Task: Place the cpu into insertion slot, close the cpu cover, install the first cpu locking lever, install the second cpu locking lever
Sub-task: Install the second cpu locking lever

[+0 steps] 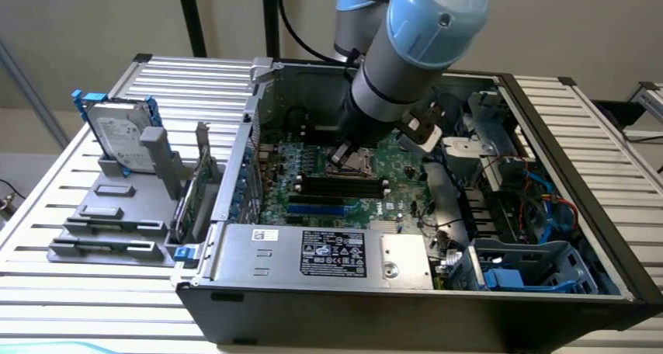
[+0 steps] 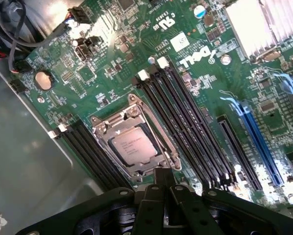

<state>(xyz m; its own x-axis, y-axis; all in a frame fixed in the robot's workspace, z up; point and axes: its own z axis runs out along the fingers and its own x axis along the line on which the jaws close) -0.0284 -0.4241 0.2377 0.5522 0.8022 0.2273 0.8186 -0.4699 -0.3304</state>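
Sitting flat in the insertion slot point(image 2: 135, 143), the cpu point(image 2: 131, 145) shows its pale face through the square opening of the cpu cover point(image 2: 118, 119), which lies closed over the socket amid the green motherboard point(image 2: 195, 68). Just beside the socket's rim, the gripper point(image 2: 162, 188) has its dark fingers drawn narrow together, holding nothing, its tips at the frame's edge

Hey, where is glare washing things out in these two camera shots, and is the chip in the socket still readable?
Wrist view: strong glare bleaches the heatsink and the board's upper corner by the cables; the cpu sits evenly lit under the cpu cover, its print visible but too soft to read. Exterior view: daylight brightens the slatted table, while the case interior around the motherboard lies in shadow.
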